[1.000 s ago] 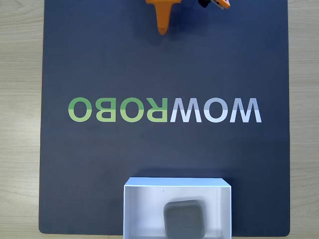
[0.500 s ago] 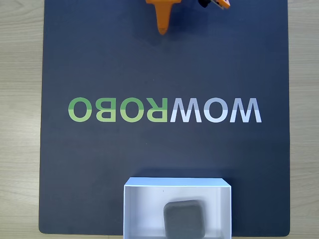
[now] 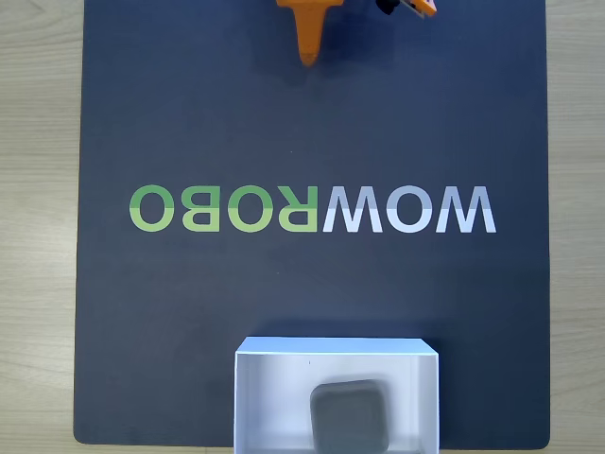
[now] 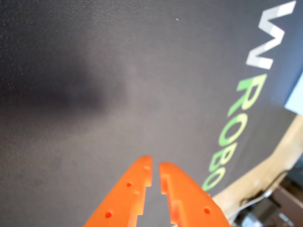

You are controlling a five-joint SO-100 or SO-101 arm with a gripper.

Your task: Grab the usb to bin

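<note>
The grey square usb (image 3: 349,416) lies flat inside the white bin (image 3: 336,347), towards its right half, at the bottom edge of the fixed view. My orange gripper (image 3: 307,57) is far from it, at the top edge of that view, pointing down over the dark mat. In the wrist view the gripper (image 4: 155,163) comes in from the bottom, its two orange fingers (image 4: 135,187) almost touching with only a thin slit and nothing between them. A pale corner of the bin (image 4: 297,97) shows at the right edge there.
A dark mat (image 3: 189,312) with "WOWROBO" lettering (image 3: 312,209) covers the light wooden table (image 3: 38,236). Between the gripper and the bin the mat is bare. Cables and dark gear (image 4: 265,208) sit beyond the mat's corner in the wrist view.
</note>
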